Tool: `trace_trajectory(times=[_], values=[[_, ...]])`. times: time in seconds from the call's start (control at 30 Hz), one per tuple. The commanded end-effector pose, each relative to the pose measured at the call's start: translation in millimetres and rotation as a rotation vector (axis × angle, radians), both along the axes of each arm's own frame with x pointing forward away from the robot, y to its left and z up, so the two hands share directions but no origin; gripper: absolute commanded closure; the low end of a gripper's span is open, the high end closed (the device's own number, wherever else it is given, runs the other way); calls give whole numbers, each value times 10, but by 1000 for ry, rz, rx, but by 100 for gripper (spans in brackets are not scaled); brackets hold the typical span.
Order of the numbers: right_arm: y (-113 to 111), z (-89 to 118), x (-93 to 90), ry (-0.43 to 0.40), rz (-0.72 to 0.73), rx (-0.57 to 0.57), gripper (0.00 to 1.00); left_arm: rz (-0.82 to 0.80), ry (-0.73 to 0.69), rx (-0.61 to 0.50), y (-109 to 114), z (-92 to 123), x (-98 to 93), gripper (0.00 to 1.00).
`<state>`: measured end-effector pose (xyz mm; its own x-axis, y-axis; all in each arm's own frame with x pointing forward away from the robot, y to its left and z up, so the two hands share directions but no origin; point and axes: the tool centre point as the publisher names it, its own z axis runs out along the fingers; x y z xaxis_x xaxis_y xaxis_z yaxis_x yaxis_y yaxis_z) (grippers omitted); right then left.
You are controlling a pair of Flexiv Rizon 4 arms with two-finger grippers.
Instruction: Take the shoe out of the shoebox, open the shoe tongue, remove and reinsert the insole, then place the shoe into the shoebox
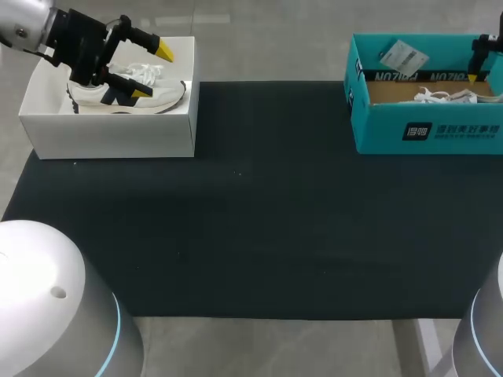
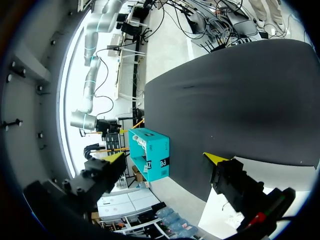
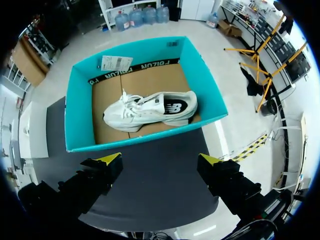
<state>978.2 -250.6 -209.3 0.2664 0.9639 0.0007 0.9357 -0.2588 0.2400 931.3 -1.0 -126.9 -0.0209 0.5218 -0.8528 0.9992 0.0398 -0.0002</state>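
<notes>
Since both sneakers lie in their boxes and neither gripper holds anything, the work stands at its end, with the shoe back in the shoebox. Across the black mat (image 1: 259, 212) the two boxes sit well apart at the far corners: a white shoebox (image 1: 110, 135) on my left and a teal shoebox (image 3: 80, 100) on my right. Inside the white one a white-and-navy sneaker (image 1: 167, 96) rests on its sole, and on the cardboard floor of the teal one a white sneaker (image 3: 150, 110) sits upright with its laces loose.

My left gripper (image 1: 152, 72) hangs over the white-and-navy sneaker with its fingers spread wide. From the head view I cannot tell whether a tip touches the shoe, and its own wrist view looks out over the mat, not down on it. My right gripper (image 3: 160, 160) hovers short of the teal box's near wall, fingers wide and empty.

I judge that the next move calls for my left gripper to draw back from its box, open and empty, clear of the walls
</notes>
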Motion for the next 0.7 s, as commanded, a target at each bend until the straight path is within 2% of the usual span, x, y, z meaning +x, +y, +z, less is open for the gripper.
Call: trace_trajectory(times=[0.03,0.1,0.23,0.4,0.5,0.7], values=[[-1,-5,-7,-3,0,0,0,-57,-42,43,232,-14,319,0],[-1,-5,-7,-3,0,0,0,-74,-25,42,369,-34,496,0],[-1,-5,-7,-3,0,0,0,-91,-120,168,609,-79,815,0],[-1,-5,-7,-3,0,0,0,-106,-203,263,906,-108,1174,0],[-1,-5,-7,-3,0,0,0,-132,-246,312,1084,-125,1333,0],[-1,-5,-7,-3,0,0,0,-131,-342,495,1433,-252,1572,0]])
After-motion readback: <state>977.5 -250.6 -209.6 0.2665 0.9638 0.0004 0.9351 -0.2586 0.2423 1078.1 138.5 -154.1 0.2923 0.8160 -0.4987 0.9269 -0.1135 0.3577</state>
